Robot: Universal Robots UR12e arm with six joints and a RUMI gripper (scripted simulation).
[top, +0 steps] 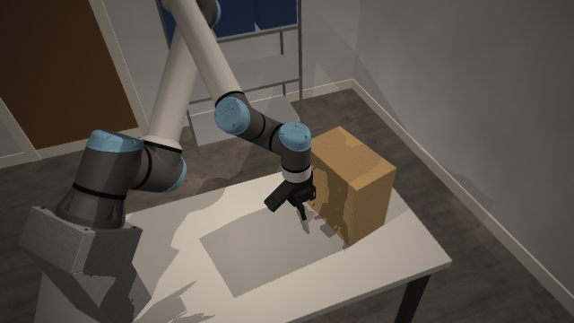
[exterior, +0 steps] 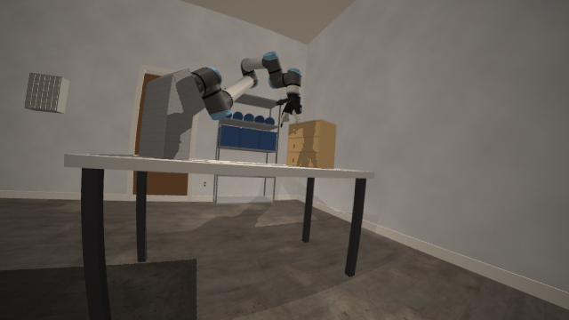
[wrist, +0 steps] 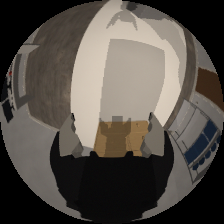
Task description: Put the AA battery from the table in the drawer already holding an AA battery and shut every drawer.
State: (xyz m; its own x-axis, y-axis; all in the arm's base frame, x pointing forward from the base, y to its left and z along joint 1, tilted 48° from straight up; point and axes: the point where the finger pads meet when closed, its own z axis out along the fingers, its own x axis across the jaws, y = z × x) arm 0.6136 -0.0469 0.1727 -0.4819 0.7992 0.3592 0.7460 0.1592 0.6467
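Your gripper (top: 303, 224) (exterior: 291, 120) (wrist: 111, 113) is up near the front of the chest (top: 376, 206) (exterior: 326, 144) (wrist: 121, 142), jaws spread wide w/ nothing between them. No AA batt. visible on the table (top: 251, 296) (exterior: 222, 168) (wrist: 90, 75) in any view, so you can't tell where it is. Drawers look shut, contents n/a. Main risk: come down too close & a spread finger clips the chest, tipping or turning it. Pull any drawer too far, w/ no stops, & it drops out.
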